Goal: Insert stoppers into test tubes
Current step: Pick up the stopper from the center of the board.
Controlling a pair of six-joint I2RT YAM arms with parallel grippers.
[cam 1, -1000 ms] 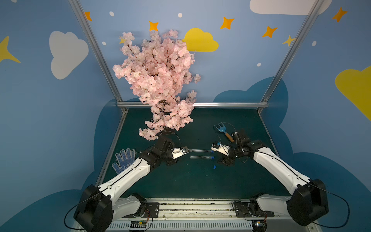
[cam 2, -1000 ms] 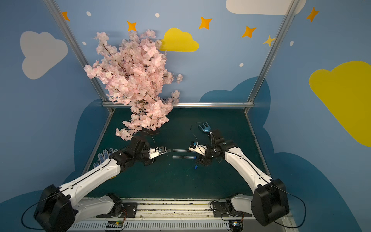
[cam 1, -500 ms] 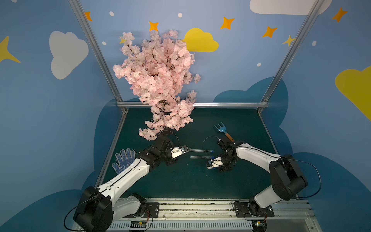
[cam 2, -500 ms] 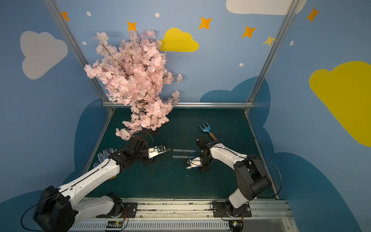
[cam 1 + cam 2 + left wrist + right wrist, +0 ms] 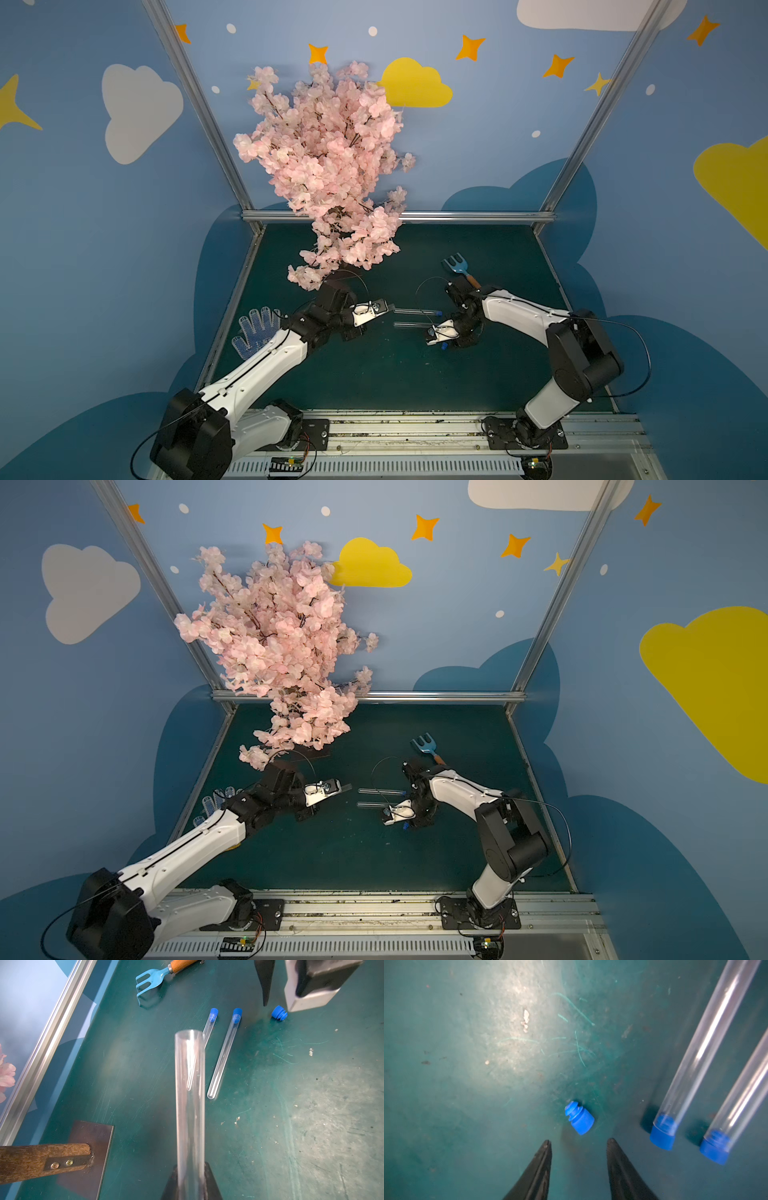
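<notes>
Left claw (image 5: pixel 386 307) grips a test tube (image 5: pixel 190 1095) — right claw (image 5: pixel 579 1140), parted, beside loose stopper (image 5: pixel 580 1120).

Bright-blue stoppers (image 5: pixel 579 1119); clear test tubes (image 5: pixel 706 1043); scratched green table (image 5: pixel 467 1084)

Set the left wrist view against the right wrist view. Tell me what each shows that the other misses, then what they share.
Left wrist only: the open test tube clamped in the left gripper, the garden fork, the wooden trunk on its metal plate, and the lying tubes' rounded closed ends.
Right wrist only: the open jaws of the right gripper seen from behind, nothing between them.
Shared: the loose stopper lying on its side on the green mat, and the two stoppered tubes lying side by side near it.
</notes>
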